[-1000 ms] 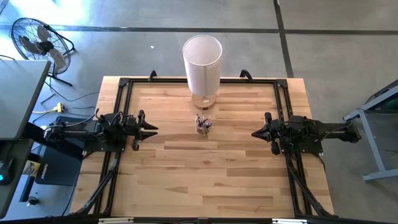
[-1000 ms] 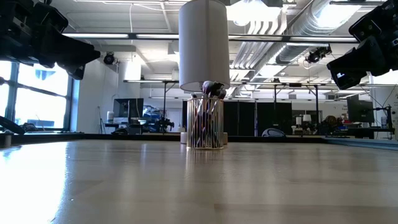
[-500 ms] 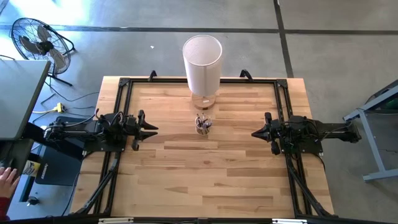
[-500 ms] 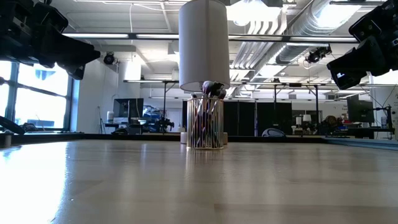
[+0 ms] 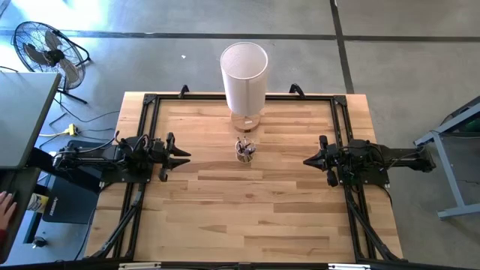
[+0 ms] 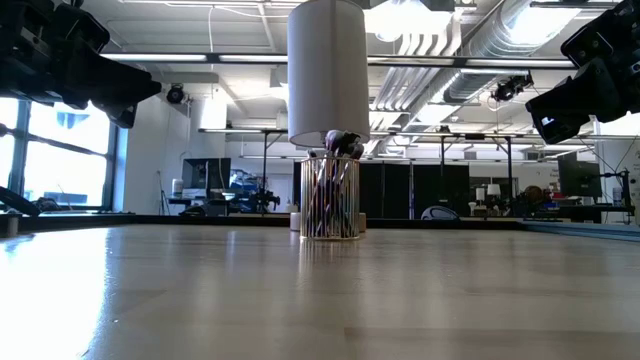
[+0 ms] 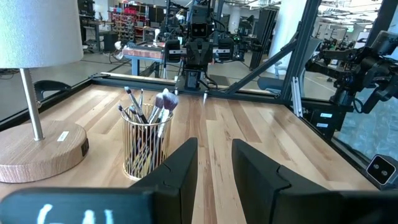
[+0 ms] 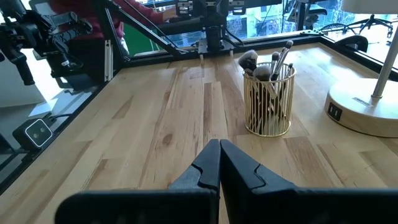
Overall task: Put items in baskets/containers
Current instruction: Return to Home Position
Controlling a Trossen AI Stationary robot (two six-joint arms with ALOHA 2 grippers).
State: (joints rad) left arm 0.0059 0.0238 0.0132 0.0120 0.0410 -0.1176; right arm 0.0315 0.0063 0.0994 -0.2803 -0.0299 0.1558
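Where left gripper (image 5: 183,156) and right gripper (image 5: 308,160) face, the brush-filled cup (image 5: 245,151) stands.

Grey concrete floor (image 5: 405,67) surrounds the counter (image 5: 225,217), with a black fan (image 5: 43,46) beyond its far left corner and ducts (image 6: 470,40) overhead.

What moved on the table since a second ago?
Nothing on the table moved. Only a person's hand has come into view at the high view's left edge, off the table. Both arms stayed parked, left gripper open, right gripper shut, and the brushes stayed in the wire cup.
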